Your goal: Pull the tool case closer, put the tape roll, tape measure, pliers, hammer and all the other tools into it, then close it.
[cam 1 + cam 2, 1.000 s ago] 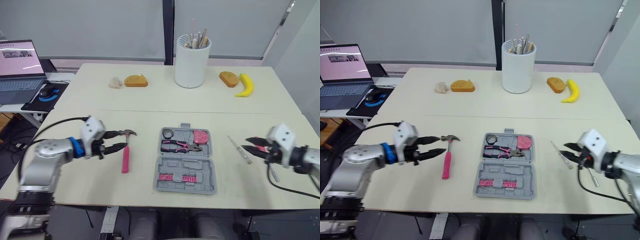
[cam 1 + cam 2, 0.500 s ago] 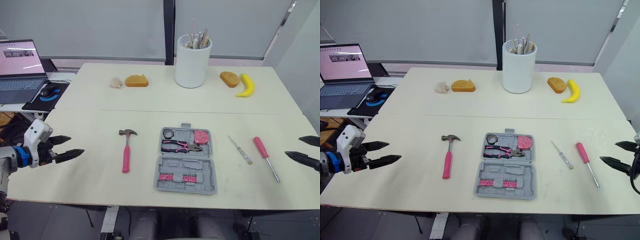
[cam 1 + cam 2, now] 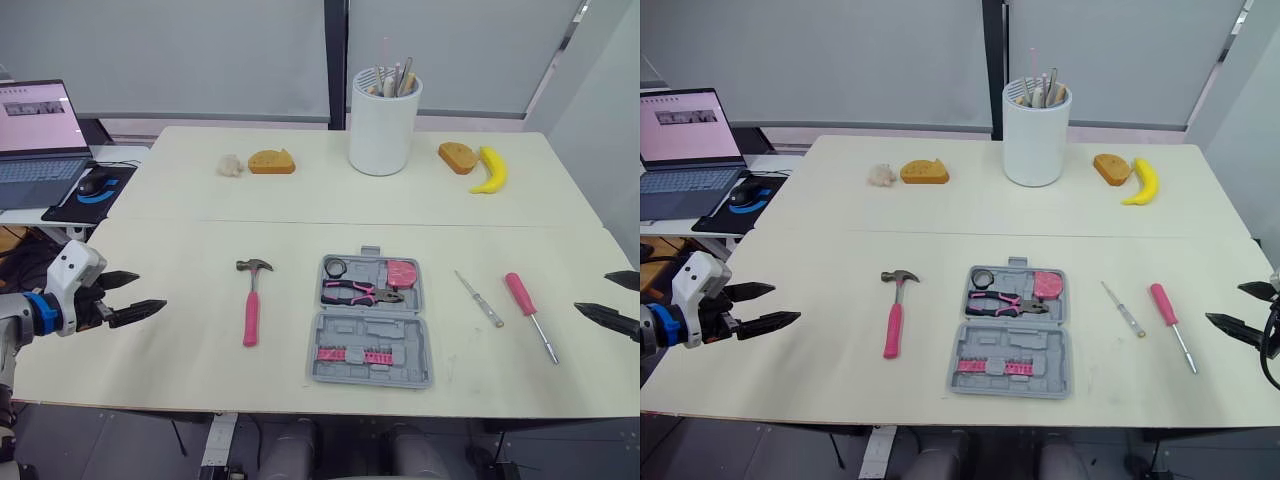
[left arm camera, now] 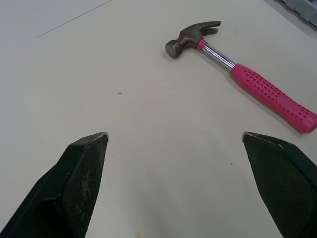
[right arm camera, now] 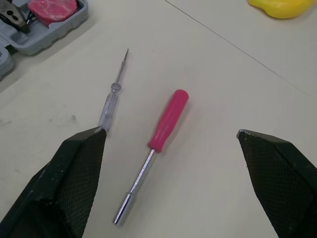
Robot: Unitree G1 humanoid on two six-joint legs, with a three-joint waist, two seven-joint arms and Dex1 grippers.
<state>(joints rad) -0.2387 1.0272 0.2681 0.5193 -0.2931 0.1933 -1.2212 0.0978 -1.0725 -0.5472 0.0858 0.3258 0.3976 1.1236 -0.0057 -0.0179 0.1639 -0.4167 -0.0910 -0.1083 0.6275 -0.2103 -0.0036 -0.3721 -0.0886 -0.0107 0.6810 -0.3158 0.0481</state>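
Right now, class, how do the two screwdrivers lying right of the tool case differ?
The pink screwdriver has a thick pink handle; the slim screwdriver a thin clear one. The pink screwdriver is longer than the slim screwdriver. The pink screwdriver's handle points away from the robot, the slim screwdriver's toward it. Both lie flat on the table, unheld.

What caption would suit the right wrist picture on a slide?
Open right hand facing a pink-handled screwdriver and a slim clear screwdriver beside the tool case.

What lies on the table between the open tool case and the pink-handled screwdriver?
A thin clear-handled screwdriver lies there, touching neither the tool case nor the pink-handled screwdriver, as both eye views and the right wrist view show.
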